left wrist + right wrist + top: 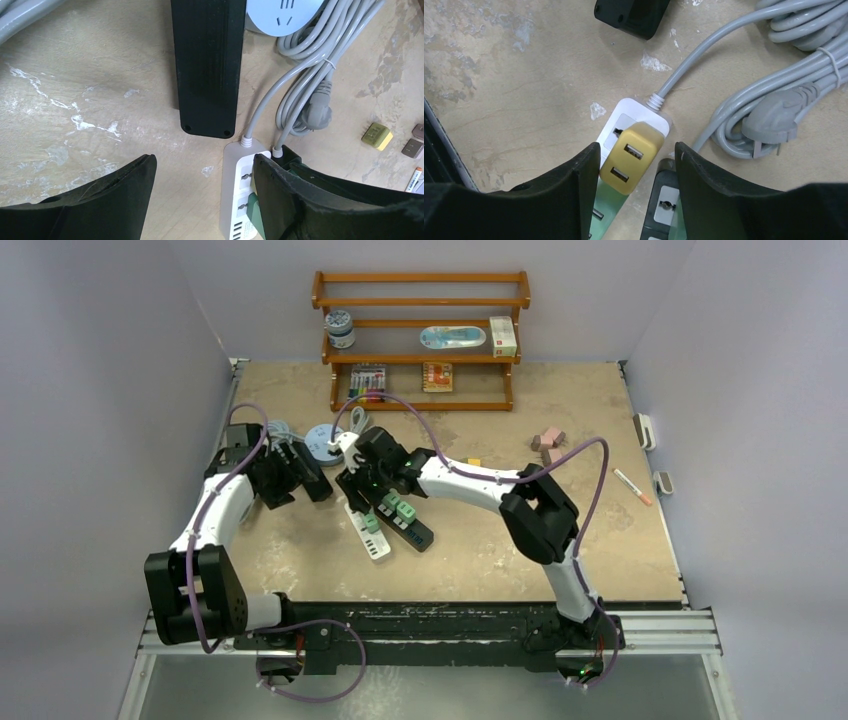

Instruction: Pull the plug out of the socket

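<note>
A yellow USB charger plug [630, 157] sits in the end socket of the white power strip [636, 111], which lies mid-table [372, 538]. My right gripper [636, 165] is open and straddles the plug. Its left finger [574, 185] is against the plug's side and its right finger [714, 185] stands a little apart. It shows in the top view [352, 480] over the strip's far end. My left gripper [202, 172] is open and raised, off to the left of the same end of the strip [239, 200], and in its view its right finger [285, 195] covers the strip's side. The yellow plug is hidden there.
A green plug [611, 200] sits further along the white strip. A black strip with green plugs [405, 520] lies beside it. Another black strip lies face down [207, 65]. A coiled grey cable [784, 75] and a round white socket [322, 440] lie behind. A wooden shelf [420, 340] stands at the back.
</note>
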Motion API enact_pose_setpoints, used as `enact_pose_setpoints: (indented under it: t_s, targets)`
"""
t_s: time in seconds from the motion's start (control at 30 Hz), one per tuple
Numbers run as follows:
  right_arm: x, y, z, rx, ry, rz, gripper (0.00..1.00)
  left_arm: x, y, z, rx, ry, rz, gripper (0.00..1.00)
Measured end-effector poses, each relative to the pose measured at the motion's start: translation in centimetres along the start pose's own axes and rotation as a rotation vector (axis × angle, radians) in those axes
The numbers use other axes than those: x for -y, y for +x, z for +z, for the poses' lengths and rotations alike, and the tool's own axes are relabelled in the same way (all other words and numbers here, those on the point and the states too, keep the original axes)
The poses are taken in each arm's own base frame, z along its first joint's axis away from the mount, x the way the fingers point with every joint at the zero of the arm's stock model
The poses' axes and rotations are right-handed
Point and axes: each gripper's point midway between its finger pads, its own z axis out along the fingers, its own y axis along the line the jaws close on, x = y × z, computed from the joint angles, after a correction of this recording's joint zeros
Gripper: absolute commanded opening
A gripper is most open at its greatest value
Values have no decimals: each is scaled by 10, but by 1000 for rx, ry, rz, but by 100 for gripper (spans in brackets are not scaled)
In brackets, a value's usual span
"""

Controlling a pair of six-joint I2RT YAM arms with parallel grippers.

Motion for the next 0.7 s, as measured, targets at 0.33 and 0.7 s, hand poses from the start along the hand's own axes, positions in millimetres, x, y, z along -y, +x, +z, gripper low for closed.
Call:
enact_pose_setpoints:
  t_s: [0.33,0.7]
  targets:
    - [1,9,18,-48,-5,2,0,-3,5,2,-11,-4,-2,70]
    - [-5,6,14,-52,-59,62,0,15,23,0,-53,142,9,72]
